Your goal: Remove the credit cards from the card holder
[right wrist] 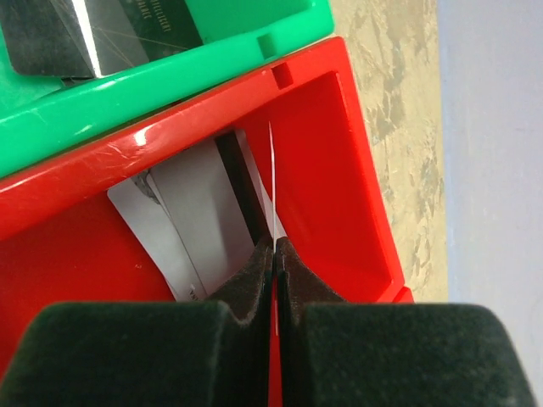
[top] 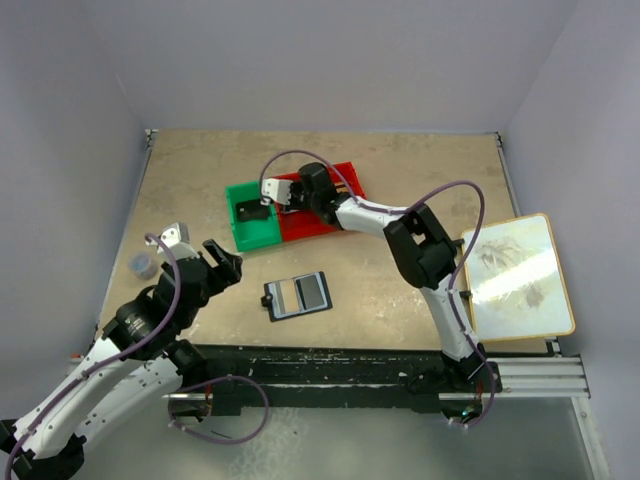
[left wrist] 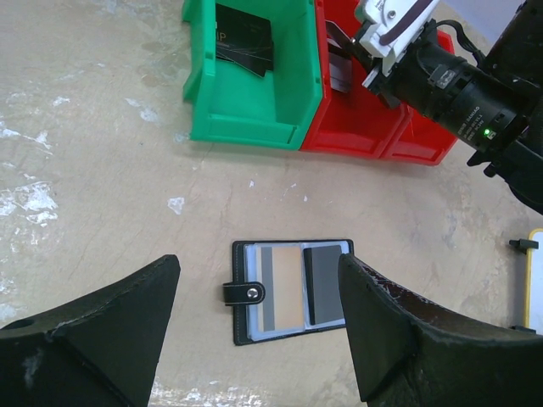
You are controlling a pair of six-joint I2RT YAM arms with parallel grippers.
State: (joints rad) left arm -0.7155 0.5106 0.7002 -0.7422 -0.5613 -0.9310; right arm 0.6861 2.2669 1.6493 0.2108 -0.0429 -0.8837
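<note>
The small flat black folding card holder point(left wrist: 242, 293) lies open on the beige table point(top: 400, 290), near the front of the two bins and apart from both grippers. In its pale pockets a gold-brown plastic card point(left wrist: 284, 297) and a black plastic card point(left wrist: 325, 284) sit side by side. The left gripper point(left wrist: 258, 259) hangs high to the left of the holder with its fingers point(left wrist: 127, 331) spread wide. The right gripper point(right wrist: 273, 254) is inside the red plastic bin point(right wrist: 339, 186), and its pads are pressed together on a thin card point(right wrist: 272, 186), which is seen only edge-on. A silver-grey card point(right wrist: 182, 212) lies in this bin. A second black card point(right wrist: 102, 34) lies in the green plastic bin point(right wrist: 170, 85).
</note>
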